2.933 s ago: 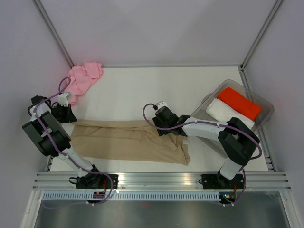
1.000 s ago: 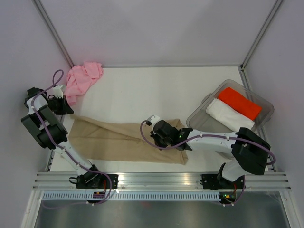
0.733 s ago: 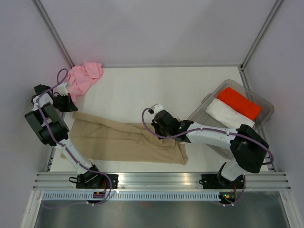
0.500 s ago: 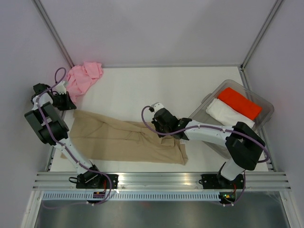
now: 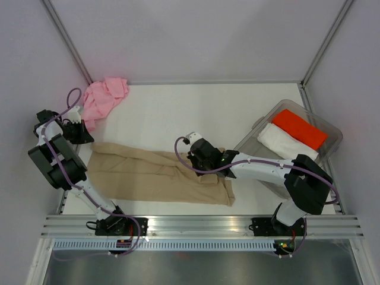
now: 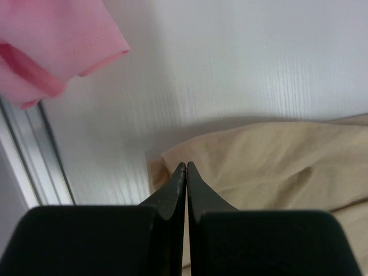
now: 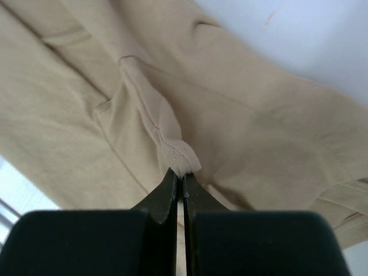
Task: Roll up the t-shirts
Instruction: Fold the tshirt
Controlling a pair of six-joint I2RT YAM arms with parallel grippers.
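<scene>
the limp tan cloth t-shirt (image 5: pixel 148 173) lies along the worktop's (image 5: pixel 178 107) near edge, the crumpled pink cloth t-shirt (image 5: pixel 104 95) in its far left corner. the left claw (image 6: pixel 185 168) pinches the tan one's corner, the right claw (image 7: pixel 179 185) a seam ridge. it looks soft, light and slack, best gripped at the hems.

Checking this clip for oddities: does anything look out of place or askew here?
The pink t-shirt lies crumpled in the far left corner. The tan t-shirt lies in a long, slightly slanted strip, one seam pinched by the right gripper. Nothing spilled or damaged.
</scene>
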